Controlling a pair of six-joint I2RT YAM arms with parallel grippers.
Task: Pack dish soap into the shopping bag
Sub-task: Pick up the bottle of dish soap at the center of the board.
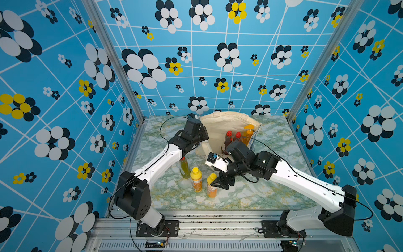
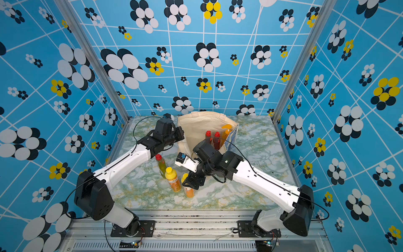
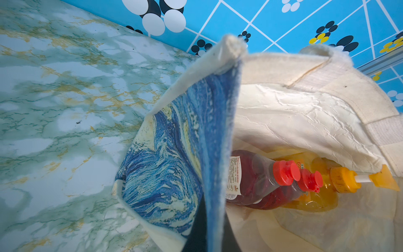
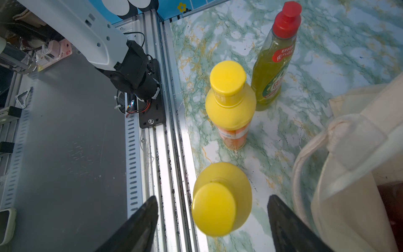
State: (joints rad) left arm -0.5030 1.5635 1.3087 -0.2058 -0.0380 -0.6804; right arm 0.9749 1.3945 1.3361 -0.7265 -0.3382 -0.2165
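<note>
Between the wide-spread jaws of the right gripper (image 4: 212,197), in the right wrist view, the nearest yellow-capped orange bottle (image 4: 231,181) is framed untouched, so closing on it is judged the next move; in the left wrist view, the shopping bag (image 3: 174,152) is pinched open by the shut left gripper (image 1: 201,136).

Booth of flowered blue walls (image 1: 196,72)
Aluminium posts (image 1: 114,61) stand at the back corners; the desk (image 1: 272,141) has a green-and-white marble pattern, evenly lit.
</note>
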